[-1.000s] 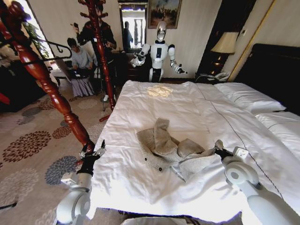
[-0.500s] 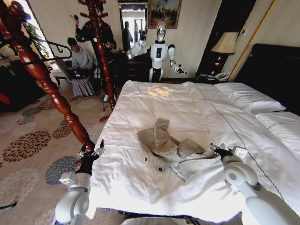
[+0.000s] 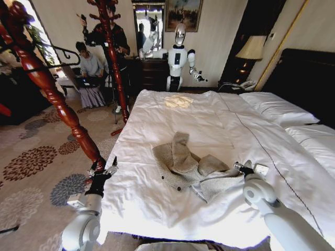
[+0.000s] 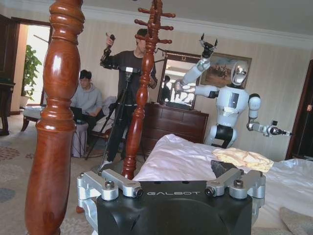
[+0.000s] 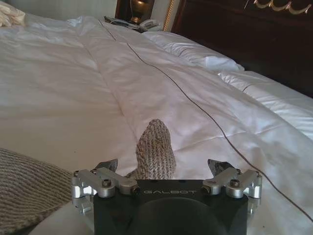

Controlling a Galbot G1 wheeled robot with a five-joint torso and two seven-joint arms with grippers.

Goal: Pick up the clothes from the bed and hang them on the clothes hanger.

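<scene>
While the cardigan (image 3: pixel 194 168) is lying crumpled on the bed (image 3: pixel 157 198), the right gripper (image 3: pixel 241 167) is edging closer, jaws apart straddling a sleeve tip; the left gripper (image 3: pixel 102 168), jaws apart, is idling beside the bed.

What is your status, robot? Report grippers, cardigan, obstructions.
Right gripper open, at the cardigan's sleeve tip on the bed. Left gripper open, idle beside the wooden post. Cardigan crumpled, not lifted. Nothing blocking it.
</scene>
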